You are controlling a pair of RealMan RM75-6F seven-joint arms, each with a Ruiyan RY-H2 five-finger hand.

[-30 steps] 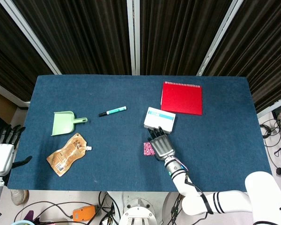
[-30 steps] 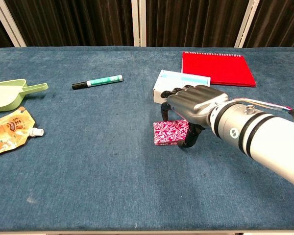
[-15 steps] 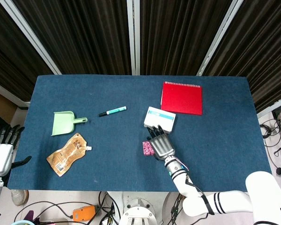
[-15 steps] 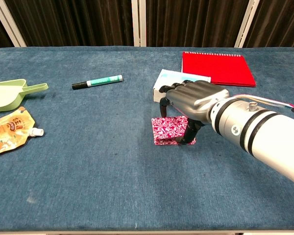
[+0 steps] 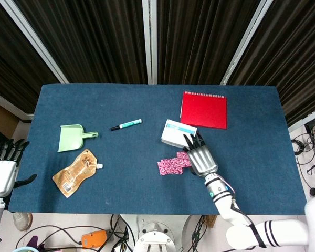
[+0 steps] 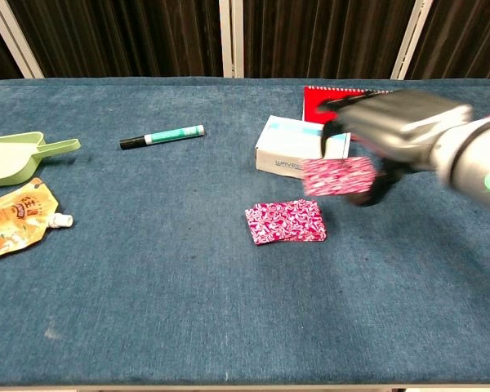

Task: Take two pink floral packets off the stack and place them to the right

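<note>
A pink floral packet stack (image 6: 285,221) lies on the blue table, near the front middle; in the head view the stack (image 5: 167,167) shows left of my right hand (image 5: 200,159). My right hand (image 6: 400,122) holds one pink floral packet (image 6: 338,175) lifted above the cloth, up and to the right of the stack. In the head view that held packet (image 5: 182,159) juts out from under the fingers. My left hand (image 5: 2,168) hangs off the table's left edge, fingers apart and empty.
A white box (image 6: 298,147) sits just behind the stack, with a red notebook (image 5: 203,109) beyond it. On the left lie a teal marker (image 6: 162,136), a green dustpan (image 6: 16,157) and a brown pouch (image 6: 12,216).
My right hand has lifted off the stack with one packet and swung up and to the right. The remaining stack now lies uncovered. The left hand has barely moved.
</note>
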